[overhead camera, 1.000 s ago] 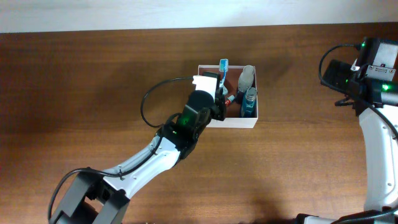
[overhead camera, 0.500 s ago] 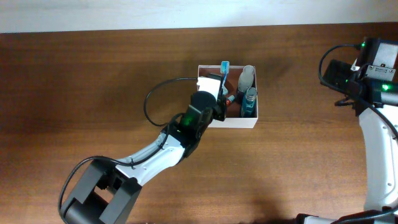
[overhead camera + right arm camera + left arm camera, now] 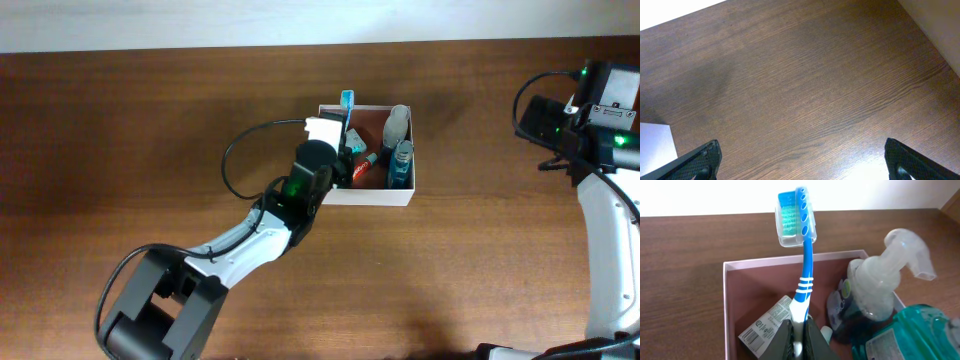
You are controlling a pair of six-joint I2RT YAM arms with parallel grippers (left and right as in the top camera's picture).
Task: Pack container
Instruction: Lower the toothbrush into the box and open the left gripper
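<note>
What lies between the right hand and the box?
Nothing but bare table. The overhead view shows plain wood on the box's right side, and the right wrist view shows only wood ahead of the open right hand.

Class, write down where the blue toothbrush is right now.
Left wrist view: the toothbrush is gripped by its handle in the left gripper over the left half of the box, pump bottle on its right.

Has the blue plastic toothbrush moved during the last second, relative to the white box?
Yes. Seen from overhead, the blue plastic toothbrush in the left gripper shifted left, toward the left wall of the square white cardboard box, which stayed put.
</note>
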